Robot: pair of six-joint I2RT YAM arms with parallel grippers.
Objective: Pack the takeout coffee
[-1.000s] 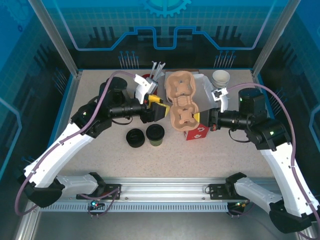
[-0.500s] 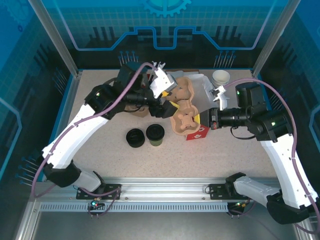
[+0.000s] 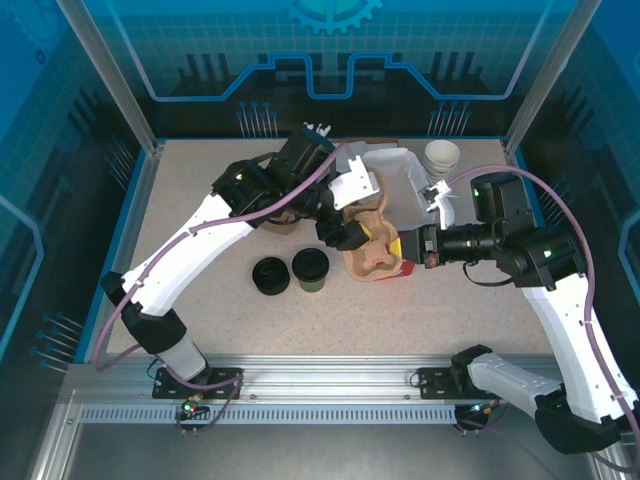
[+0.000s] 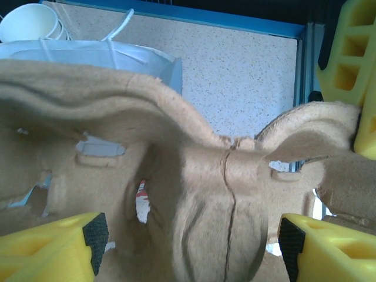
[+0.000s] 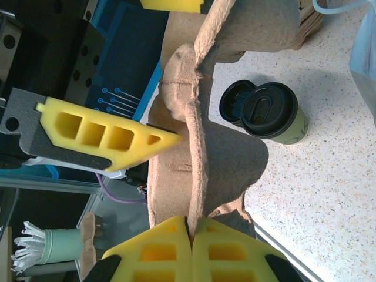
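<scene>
Right claw (image 5: 192, 232): both yellow fingers pressed together on the thin edge of the pulp carrier (image 3: 372, 258), clamped hard on it. From the right wrist I see the carrier standing on edge, rising out of that pinch.

Left claw (image 4: 191, 249): fingers well apart, one on each side of the creased ridge between the carrier's cup wells. In the right wrist view one left finger (image 5: 100, 138) lies with its tip against the carrier's rim. I can't tell whether the pads bear on the pulp.

Takeout coffee (image 3: 311, 268): upright on the counter (image 3: 400, 320), lid on, to the left of the carrier and apart from it, in neither claw. Black ring (image 3: 268, 275) sits just beside it on its left. From the right wrist the two look to be touching, but I can't tell.

A sliver of the red bag (image 3: 402, 262) shows at the carrier's near right edge, next to the right claw.

White bag (image 3: 395, 172) lies behind the carrier. Stack of white cups (image 3: 440, 155) stands at the far right of the counter.
</scene>
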